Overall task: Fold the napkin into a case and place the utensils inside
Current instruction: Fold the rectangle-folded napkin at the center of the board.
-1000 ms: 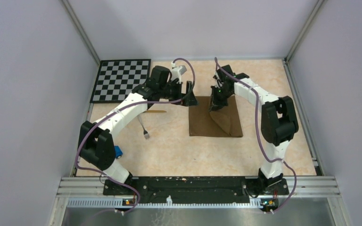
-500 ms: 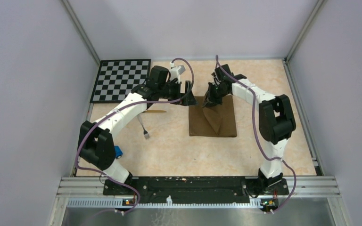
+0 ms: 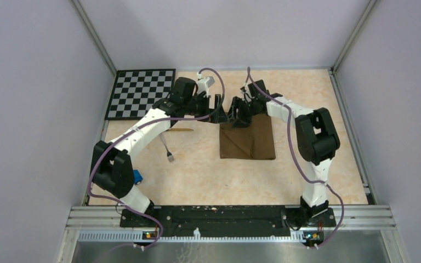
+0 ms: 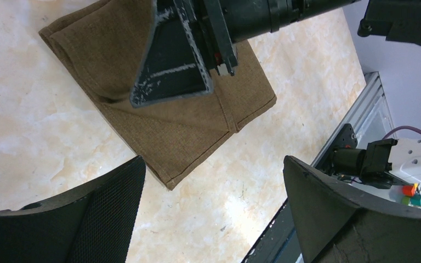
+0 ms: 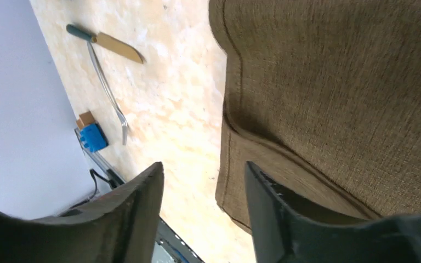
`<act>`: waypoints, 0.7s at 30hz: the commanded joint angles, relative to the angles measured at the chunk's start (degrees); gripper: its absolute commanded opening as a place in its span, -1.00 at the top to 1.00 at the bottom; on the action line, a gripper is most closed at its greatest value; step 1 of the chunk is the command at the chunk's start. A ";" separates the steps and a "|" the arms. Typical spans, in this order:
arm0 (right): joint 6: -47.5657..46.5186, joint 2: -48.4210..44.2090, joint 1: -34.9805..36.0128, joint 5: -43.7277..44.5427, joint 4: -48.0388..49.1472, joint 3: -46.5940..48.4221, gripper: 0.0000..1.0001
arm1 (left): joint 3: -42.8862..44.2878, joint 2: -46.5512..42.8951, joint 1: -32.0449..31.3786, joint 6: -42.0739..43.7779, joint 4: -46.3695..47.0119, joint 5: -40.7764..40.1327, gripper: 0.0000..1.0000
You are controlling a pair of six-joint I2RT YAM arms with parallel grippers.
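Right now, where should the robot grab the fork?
Probably mid-handle, from straight above, pinching across the thin shaft. The fork lies flat on the table, one end right by the knife, the pronged head at the other, so the middle is clearest.

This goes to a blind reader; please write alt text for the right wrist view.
A folded brown napkin fills the upper right on a pale table. The open right gripper hangs over its edge; a knife, fork and blue toy lie beyond.

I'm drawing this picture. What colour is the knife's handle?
The knife's handle is dark teal, best seen in the right wrist view.
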 commanded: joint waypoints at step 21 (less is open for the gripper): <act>-5.74 -15.98 -14.06 -12.99 20.43 -32.66 -0.33 | -2.80 -2.88 -0.26 -2.35 2.69 1.34 -0.97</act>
